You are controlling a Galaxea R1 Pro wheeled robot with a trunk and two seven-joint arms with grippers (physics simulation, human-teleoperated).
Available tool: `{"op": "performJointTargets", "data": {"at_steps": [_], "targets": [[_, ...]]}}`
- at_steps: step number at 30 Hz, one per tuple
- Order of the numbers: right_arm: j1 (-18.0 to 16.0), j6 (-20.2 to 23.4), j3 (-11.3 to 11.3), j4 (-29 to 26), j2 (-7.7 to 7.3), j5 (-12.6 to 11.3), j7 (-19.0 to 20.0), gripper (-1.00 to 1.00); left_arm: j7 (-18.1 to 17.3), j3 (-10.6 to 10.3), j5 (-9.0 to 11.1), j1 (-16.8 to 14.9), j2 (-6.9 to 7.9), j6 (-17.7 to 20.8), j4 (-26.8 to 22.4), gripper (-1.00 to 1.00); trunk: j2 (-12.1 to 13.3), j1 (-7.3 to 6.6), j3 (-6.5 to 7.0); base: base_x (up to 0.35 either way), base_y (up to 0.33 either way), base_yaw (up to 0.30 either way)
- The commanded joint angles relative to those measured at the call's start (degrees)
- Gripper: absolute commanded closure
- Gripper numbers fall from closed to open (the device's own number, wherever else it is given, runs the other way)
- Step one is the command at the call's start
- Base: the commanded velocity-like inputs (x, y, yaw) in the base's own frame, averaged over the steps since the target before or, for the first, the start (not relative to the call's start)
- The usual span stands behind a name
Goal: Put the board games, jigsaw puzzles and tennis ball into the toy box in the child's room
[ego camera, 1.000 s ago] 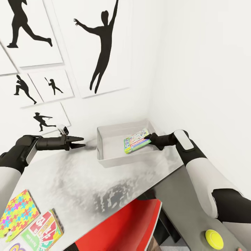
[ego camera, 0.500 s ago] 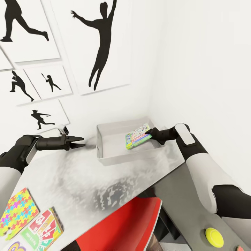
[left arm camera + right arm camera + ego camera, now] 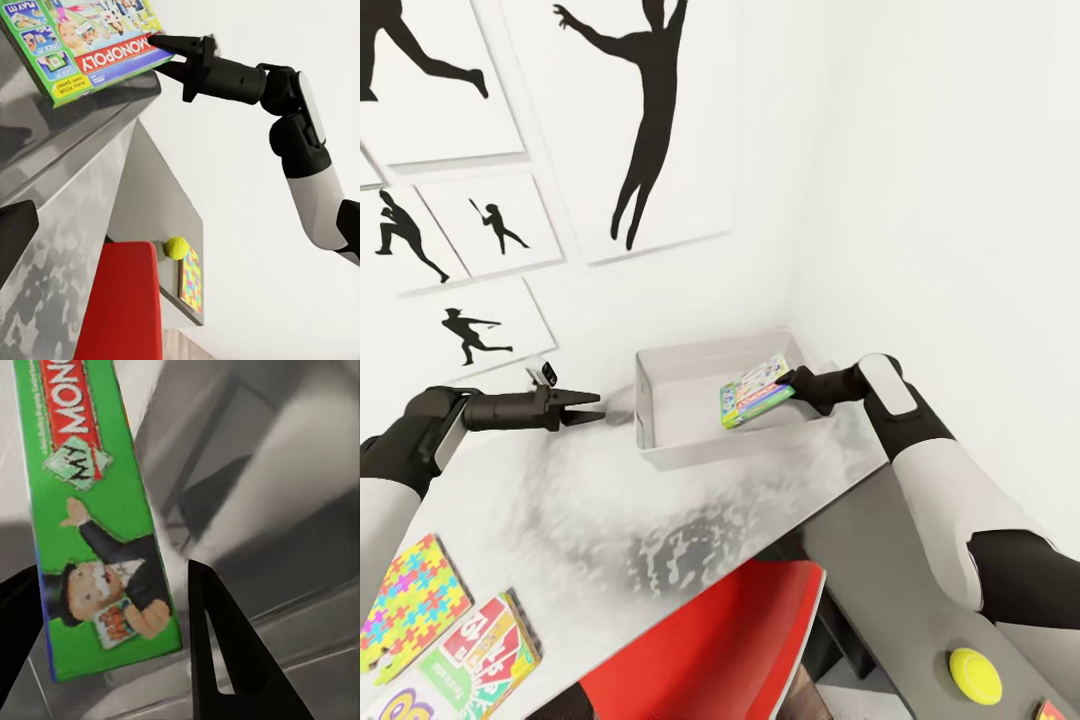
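Observation:
The light grey toy box (image 3: 660,438) sits at the far corner of the pale table (image 3: 610,520). Above its inside hangs a green Monopoly board game (image 3: 756,390) (image 3: 82,41) (image 3: 97,510), tilted, with my right gripper (image 3: 792,383) (image 3: 161,52) (image 3: 112,570) shut on its edge. My left gripper (image 3: 588,408) hovers open just left of the toy box, holding nothing. A jigsaw puzzle (image 3: 405,605) and the SKIP BO board game (image 3: 480,650) lie at the table's near left. The tennis ball (image 3: 975,675) (image 3: 177,247) rests on the lower dark section beside another jigsaw puzzle (image 3: 191,279).
A red chair (image 3: 710,650) (image 3: 120,300) is tucked under the table's front edge. White walls meet right behind the toy box, with black silhouette pictures (image 3: 640,120) on the left one. The SKIP BO box (image 3: 395,705) peeks in at the bottom left.
The head view has shifted slightly. My right gripper has lifted the Monopoly board game a little over the toy box. The left arm has stayed put.

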Motion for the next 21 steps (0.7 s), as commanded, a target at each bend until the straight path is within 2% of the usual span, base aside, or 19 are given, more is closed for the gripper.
{"op": "performJointTargets", "data": {"at_steps": [1, 9, 21], "targets": [[-0.1, -0.2, 0.9, -0.1, -0.07, -0.5, -0.6, 1.0, -0.3, -0.2, 0.0, -0.2, 0.06, 0.6, 0.0, -1.0, -0.1, 0.03, -0.2, 0.0, 0.0, 0.0], [-0.9, -0.9, 2.1, -0.1, -0.07, 0.8, -0.5, 1.0, -0.3, -0.2, 0.0, -0.7, -0.09, 0.6, 0.0, -1.0, -0.1, 0.03, -0.76, 0.0, 0.0, 0.0], [-3.8, -1.0, 2.4, -0.1, -0.06, 1.0, -0.4, 1.0, -0.3, -0.2, 0.0, -0.8, -0.03, 0.6, 0.0, -1.0, -0.1, 0.03, -0.81, 0.0, 0.0, 0.0]]}}
